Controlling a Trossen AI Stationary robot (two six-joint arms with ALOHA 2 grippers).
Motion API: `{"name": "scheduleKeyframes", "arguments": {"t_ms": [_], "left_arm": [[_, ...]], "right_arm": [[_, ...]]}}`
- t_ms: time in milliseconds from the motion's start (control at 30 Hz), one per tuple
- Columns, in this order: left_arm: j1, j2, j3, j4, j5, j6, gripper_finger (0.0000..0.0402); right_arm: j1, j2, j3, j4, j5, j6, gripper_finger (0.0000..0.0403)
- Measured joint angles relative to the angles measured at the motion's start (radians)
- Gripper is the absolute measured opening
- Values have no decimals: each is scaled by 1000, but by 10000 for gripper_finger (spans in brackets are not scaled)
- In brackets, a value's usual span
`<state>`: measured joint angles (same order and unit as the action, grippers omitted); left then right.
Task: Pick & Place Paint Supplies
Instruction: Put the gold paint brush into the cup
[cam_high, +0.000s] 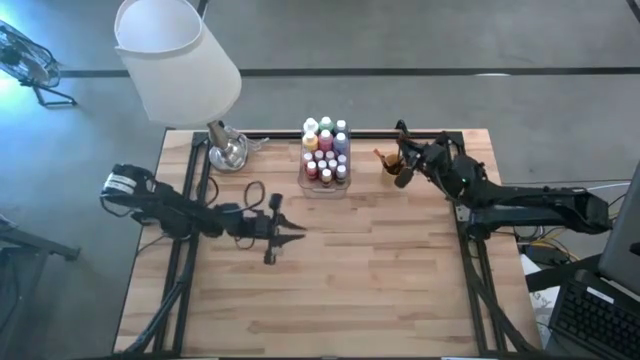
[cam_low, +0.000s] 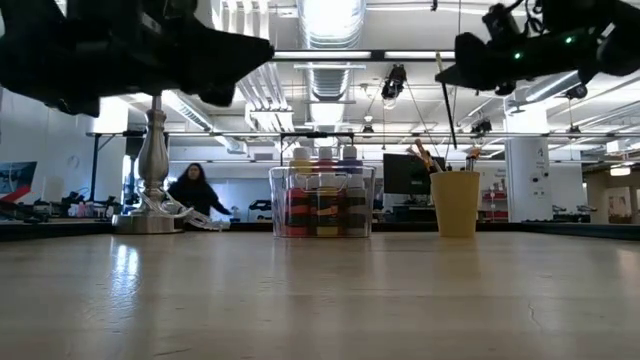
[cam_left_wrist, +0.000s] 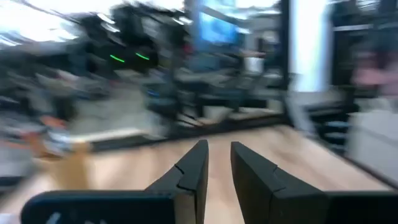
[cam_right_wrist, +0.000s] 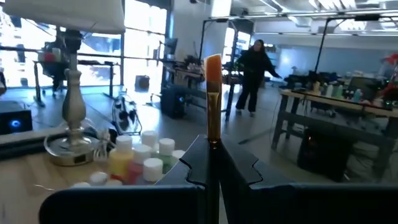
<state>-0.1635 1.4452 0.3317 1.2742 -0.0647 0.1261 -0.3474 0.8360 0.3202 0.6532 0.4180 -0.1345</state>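
Observation:
A clear box (cam_high: 325, 155) of white-capped paint bottles (cam_right_wrist: 144, 163) stands on the table's far middle. To its right is a yellow cup (cam_low: 455, 203) with paintbrushes (cam_low: 424, 155) sticking out of it. My right gripper (cam_high: 403, 176) hovers right over that cup, shut on one paintbrush (cam_right_wrist: 213, 93) with an orange bristle tip. My left gripper (cam_high: 292, 230) hangs over the table's left middle, away from the supplies. Its fingers (cam_left_wrist: 193, 168) are open by a narrow gap with nothing between them. My right gripper pinches the paintbrush between its two fingers, on the shaft just below the metal ferrule (cam_right_wrist: 213, 138). The fingers reach in about level from the table's right side and lie across the brush. The brush stands nearly upright, bristles up. Its thin handle (cam_low: 448, 110) runs down toward the cup; whether its lower end is clear of the cup I cannot tell.
A lamp with a white shade (cam_high: 180, 60) and a silver base (cam_high: 228, 150) stands at the table's far left, beside the box. Bare wood (cam_high: 330, 290) fills the near half of the table. A person (cam_low: 195, 190) moves in the room beyond.

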Motion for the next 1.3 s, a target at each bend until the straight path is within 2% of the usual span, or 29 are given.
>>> {"name": "scheduleKeyframes", "arguments": {"t_ms": [67,100,300,500,933,1300], "left_arm": [[43,0,-1,-40,114,-63,73],[59,0,-1,-62,130,-80,73],[83,0,-2,-151,108,-107,73],[83,0,-2,-152,107,-109,76],[83,0,-2,-154,106,-108,74],[83,0,-2,-161,105,-108,74]], "right_arm": [[-19,33,0,19,-1,1,10],[-27,49,0,21,-5,2,10],[-58,133,0,42,-1,14,10],[-87,194,-5,85,0,55,10],[-95,292,-119,265,0,87,11],[-106,430,-119,345,2,106,11]]}}
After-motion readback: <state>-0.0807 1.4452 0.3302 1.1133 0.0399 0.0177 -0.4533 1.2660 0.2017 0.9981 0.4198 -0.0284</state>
